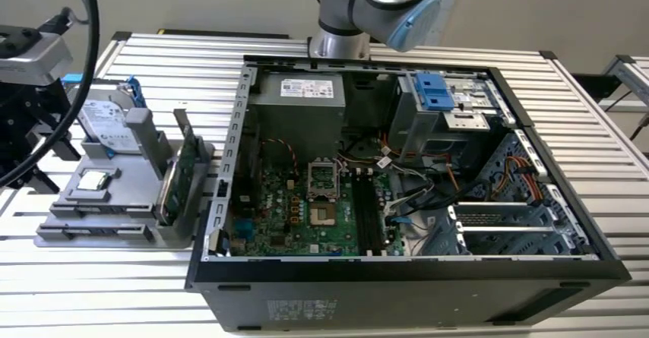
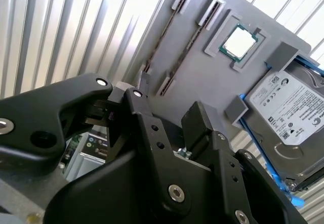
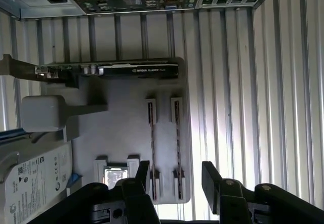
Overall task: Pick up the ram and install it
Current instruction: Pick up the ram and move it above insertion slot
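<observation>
Two thin dark ram sticks stand on edge in the grey tray's narrow holders, one of them (image 3: 153,138) beside the other (image 3: 177,138) in the first wrist view. The second wrist view shows them as slim strips (image 2: 161,37). My gripper (image 3: 177,179) hovers over one end of these holders, open, its black fingers (image 3: 143,176) spread with nothing between them. The gripper (image 2: 167,115) also looms above the tray in the second wrist view. The arm (image 1: 385,4) rises at the back of the table in the exterior view.
The grey tray (image 1: 112,201) at the exterior view's left also carries a silver hard drive (image 1: 102,121), a processor chip (image 2: 239,43) and a green expansion card (image 3: 131,71). The open computer case (image 1: 406,277) lies beside it, with long memory slots (image 1: 367,213) on its motherboard.
</observation>
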`<state>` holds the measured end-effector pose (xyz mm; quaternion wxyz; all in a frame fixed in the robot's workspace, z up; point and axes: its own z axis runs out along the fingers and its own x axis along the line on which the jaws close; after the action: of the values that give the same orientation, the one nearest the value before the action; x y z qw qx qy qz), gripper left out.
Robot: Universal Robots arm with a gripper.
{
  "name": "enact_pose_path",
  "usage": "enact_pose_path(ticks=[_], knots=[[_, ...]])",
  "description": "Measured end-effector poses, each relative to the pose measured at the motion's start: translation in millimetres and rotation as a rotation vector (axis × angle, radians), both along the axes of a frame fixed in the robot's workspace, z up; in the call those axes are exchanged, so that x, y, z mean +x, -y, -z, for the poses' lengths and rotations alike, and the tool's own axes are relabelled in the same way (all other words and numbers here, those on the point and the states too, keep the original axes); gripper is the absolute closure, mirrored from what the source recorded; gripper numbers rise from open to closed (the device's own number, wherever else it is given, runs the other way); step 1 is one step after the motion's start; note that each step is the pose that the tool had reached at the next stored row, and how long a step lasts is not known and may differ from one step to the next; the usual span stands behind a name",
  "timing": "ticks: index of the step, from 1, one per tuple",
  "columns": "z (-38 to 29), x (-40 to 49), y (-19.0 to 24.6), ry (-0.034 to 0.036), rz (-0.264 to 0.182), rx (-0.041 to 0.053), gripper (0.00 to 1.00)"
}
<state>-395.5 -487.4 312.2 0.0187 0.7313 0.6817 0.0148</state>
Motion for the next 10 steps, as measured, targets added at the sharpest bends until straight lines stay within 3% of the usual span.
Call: enact_pose_path(ticks=[10], knots=[[8.1,-1.0,0.0,-0.0004,-0.003,0.0042,0.00]])
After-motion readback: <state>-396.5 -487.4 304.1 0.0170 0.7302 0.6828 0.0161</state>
